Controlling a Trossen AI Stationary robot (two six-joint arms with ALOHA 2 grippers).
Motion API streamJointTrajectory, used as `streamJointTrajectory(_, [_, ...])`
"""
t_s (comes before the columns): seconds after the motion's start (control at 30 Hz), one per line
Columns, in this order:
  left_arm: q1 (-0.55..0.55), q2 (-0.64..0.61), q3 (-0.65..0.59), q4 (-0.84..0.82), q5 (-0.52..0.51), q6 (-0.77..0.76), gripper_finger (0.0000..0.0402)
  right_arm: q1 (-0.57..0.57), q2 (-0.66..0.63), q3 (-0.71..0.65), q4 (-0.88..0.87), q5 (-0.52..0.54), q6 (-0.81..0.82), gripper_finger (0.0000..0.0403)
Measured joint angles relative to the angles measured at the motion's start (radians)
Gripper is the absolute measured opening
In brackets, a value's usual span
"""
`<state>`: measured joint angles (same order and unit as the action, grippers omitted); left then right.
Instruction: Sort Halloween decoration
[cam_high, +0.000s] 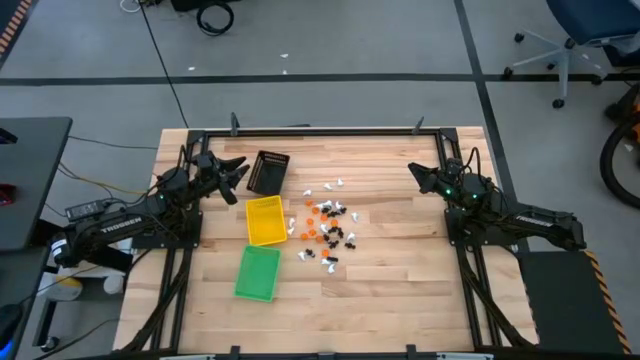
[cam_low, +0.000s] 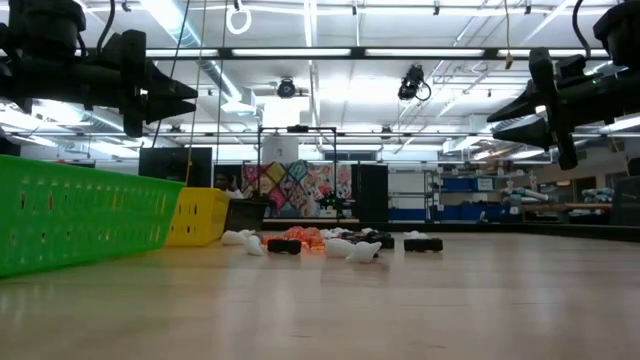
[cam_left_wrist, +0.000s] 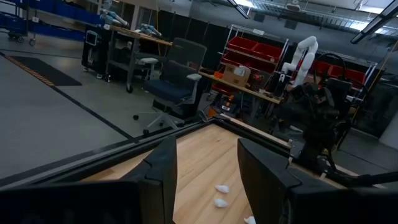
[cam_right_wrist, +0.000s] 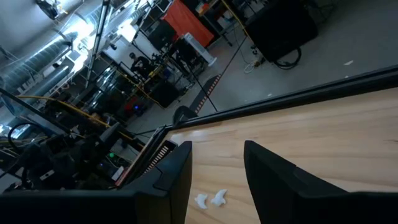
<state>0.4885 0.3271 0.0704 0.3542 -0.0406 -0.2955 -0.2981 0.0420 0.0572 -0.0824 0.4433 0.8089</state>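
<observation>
High view: Halloween decoration (cam_high: 327, 223) lies scattered mid-bench, just right of the yellow tray (cam_high: 265, 220). That tray, the black tray (cam_high: 268, 172) and green tray (cam_high: 258, 273) look empty (insides partly visible). Left end effector (cam_high: 234, 173) and right end effector (cam_high: 418, 175) hover apart, fingers parted, holding nothing.

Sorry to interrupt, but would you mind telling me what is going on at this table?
Nothing is being handled yet. The small white, orange and black Halloween trinkets lie scattered mid-table, beside empty black, yellow and green trays. The left gripper and right gripper hover open and empty above the table's opposite sides.
</observation>
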Motion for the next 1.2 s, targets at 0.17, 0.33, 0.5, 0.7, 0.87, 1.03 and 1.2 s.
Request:
streamJointTrajectory(0.17, [0.000, 0.000, 0.000, 0.000, 0.000, 0.000, 0.0141, 0.000, 0.000, 0.000, 0.000, 0.000, 0.000, 0.0150])
streamJointTrajectory(0.33, [0.000, 0.000, 0.000, 0.000, 0.000, 0.000, 0.0141, 0.000, 0.000, 0.000, 0.000, 0.000, 0.000, 0.0150])
streamJointTrajectory(0.5, [0.000, 0.000, 0.000, 0.000, 0.000, 0.000, 0.0141, 0.000, 0.000, 0.000, 0.000, 0.000, 0.000, 0.0150])
streamJointTrajectory(0.7, [0.000, 0.000, 0.000, 0.000, 0.000, 0.000, 0.0141, 0.000, 0.000, 0.000, 0.000, 0.000, 0.000, 0.0150])
streamJointTrajectory(0.87, [0.000, 0.000, 0.000, 0.000, 0.000, 0.000, 0.0141, 0.000, 0.000, 0.000, 0.024, 0.000, 0.025, 0.0150])
streamJointTrajectory(1.03, [0.000, 0.000, 0.000, 0.000, 0.000, -0.053, 0.0141, 0.000, 0.000, 0.000, 0.097, 0.000, 0.026, 0.0150])
streamJointTrajectory(1.2, [0.002, 0.000, 0.000, 0.001, 0.000, -0.120, 0.0141, 0.000, 0.000, 0.000, 0.158, 0.058, -0.002, 0.0150])
